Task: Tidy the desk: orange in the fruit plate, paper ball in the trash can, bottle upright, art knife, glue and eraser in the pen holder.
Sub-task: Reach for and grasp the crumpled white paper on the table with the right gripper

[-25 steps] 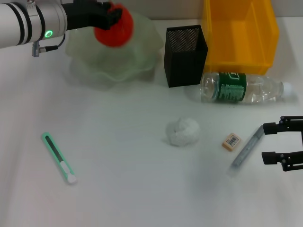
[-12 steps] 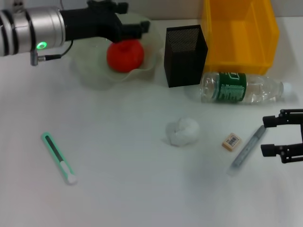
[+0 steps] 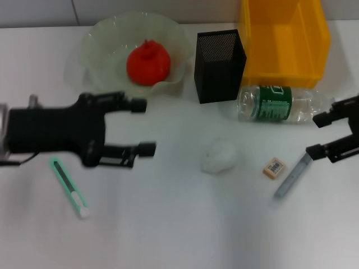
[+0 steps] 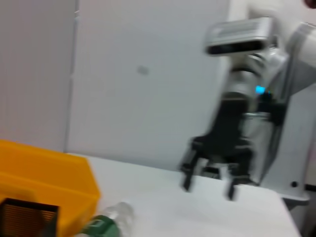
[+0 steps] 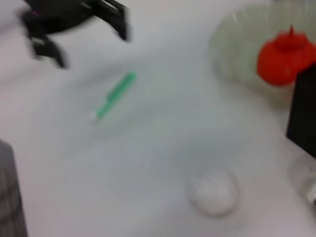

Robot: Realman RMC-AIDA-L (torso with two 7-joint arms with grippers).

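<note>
Orange (image 3: 148, 62) sits in fruit plate (image 3: 106, 39); left tool (image 3: 143, 126) open, empty.

The red-orange round orange (image 3: 148, 62) sits in the pale green wavy glass fruit plate (image 3: 101, 39), and the clear plastic bottle (image 3: 277, 104) with a green label lies on its side by the black mesh pen holder (image 3: 220, 66). The crumpled white paper ball (image 3: 220, 156), small tan eraser (image 3: 274, 168), grey glue stick (image 3: 290, 178) and green art knife (image 3: 69, 187) all lie loose on the white desk (image 3: 179, 224).
</note>
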